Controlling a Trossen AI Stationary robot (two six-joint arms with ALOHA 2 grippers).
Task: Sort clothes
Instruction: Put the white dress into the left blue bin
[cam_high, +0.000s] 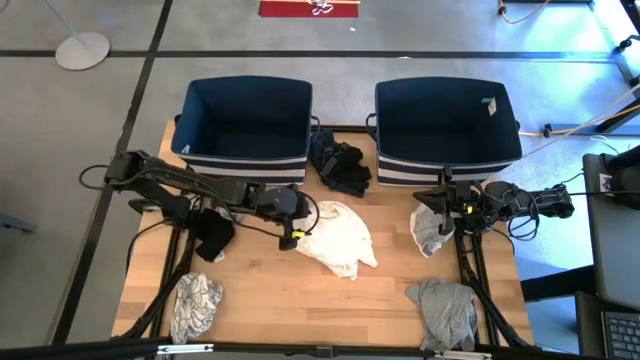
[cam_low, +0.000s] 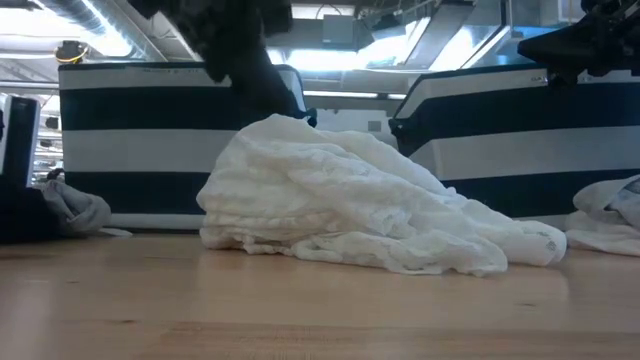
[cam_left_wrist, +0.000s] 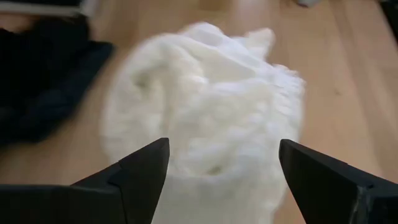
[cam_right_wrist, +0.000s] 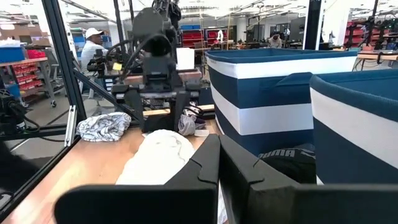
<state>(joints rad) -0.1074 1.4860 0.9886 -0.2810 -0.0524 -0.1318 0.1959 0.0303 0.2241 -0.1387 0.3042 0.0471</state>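
A white crumpled garment (cam_high: 335, 238) lies in a heap on the wooden table's middle; it also shows in the low view (cam_low: 340, 200) and the left wrist view (cam_left_wrist: 205, 93). My left gripper (cam_high: 298, 225) is open right over its left edge, fingers (cam_left_wrist: 149, 174) spread above the cloth. My right gripper (cam_high: 437, 200) is shut and empty (cam_right_wrist: 219, 168), held above a light grey garment (cam_high: 430, 230) in front of the right bin. A black pile (cam_high: 340, 165) lies between the bins.
Two navy bins with striped bases (cam_high: 245, 125) (cam_high: 445, 125) stand along the far edge. A dark garment (cam_high: 213, 235) lies under my left arm, a grey-white patterned one (cam_high: 195, 305) at the near left, a grey one (cam_high: 445, 310) at the near right.
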